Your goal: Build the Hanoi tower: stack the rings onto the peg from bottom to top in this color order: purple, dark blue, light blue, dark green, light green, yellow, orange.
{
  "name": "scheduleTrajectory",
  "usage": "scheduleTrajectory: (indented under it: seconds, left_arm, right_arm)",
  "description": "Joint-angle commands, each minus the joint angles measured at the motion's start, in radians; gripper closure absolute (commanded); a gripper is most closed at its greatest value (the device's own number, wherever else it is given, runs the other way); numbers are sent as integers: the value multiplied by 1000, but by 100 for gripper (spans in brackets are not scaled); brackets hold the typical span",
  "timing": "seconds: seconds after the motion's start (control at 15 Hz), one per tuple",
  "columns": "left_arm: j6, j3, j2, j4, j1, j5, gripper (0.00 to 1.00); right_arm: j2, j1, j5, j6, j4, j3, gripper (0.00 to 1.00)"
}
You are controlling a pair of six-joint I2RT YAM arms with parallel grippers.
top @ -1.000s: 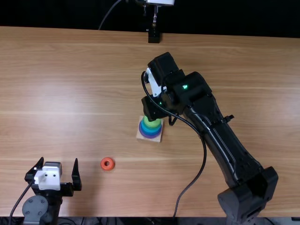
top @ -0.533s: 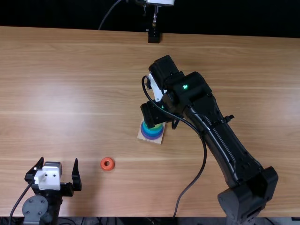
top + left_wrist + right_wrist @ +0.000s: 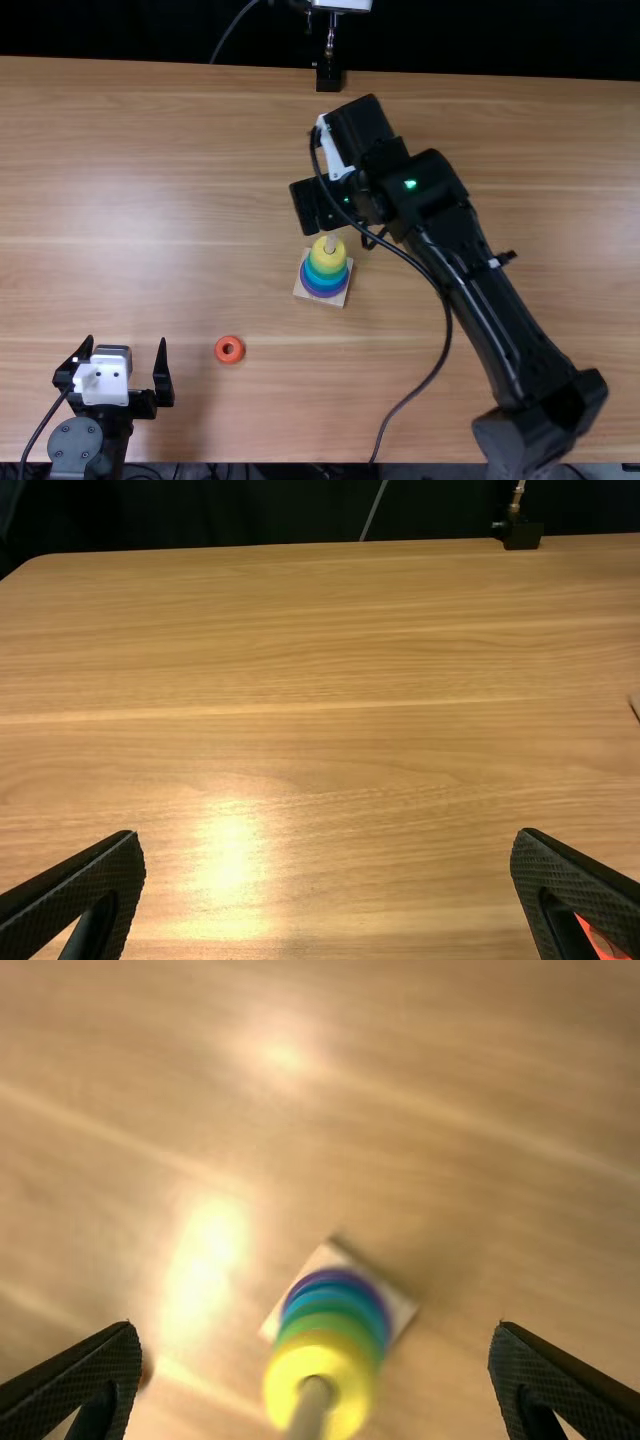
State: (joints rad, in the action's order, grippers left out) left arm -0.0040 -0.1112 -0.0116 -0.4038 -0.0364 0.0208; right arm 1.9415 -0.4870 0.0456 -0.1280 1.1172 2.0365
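a wooden base is sitting on a light brown wooden table, a little right of the middle in the top view. a tower of rings is rising from it around a pale peg. from the bottom up, a purple ring, blue rings, green rings and a yellow ring are resting on one another, narrowing as they go, and the bare tip of the peg is poking up through the yellow one. an orange ring is lying flat on the table, nearer and to the left, well apart from the tower.

the right arm is reaching in from the near right, and its gripper is hanging near the tower, toward the far side. its fingers are standing wide apart, gripping nothing. at the near left, the left gripper is pointing toward the far side, left of the orange ring, also spread open and holding nothing. at the far edge, a small black stand is standing.
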Motion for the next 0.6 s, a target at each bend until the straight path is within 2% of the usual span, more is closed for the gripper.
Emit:
scheduleTrajectory:
  seconds: [0.0, 0.07, 0.27, 0.53]
  left_arm:
    - [4, 111, 12, -75, 9, -1, 0]
    - [4, 111, 12, -77, 9, -2, 0]
    - [4, 111, 12, -75, 9, -1, 0]
    - [4, 111, 12, -75, 9, -1, 0]
  right_arm:
    - [-162, 76, -101, 3, -36, -70, 0]
    - [-236, 107, -112, 5, -113, -144, 0]
    - [-447, 215, -116, 8, -380, -406, 0]
    - [-753, 355, -108, 16, -586, -730, 0]
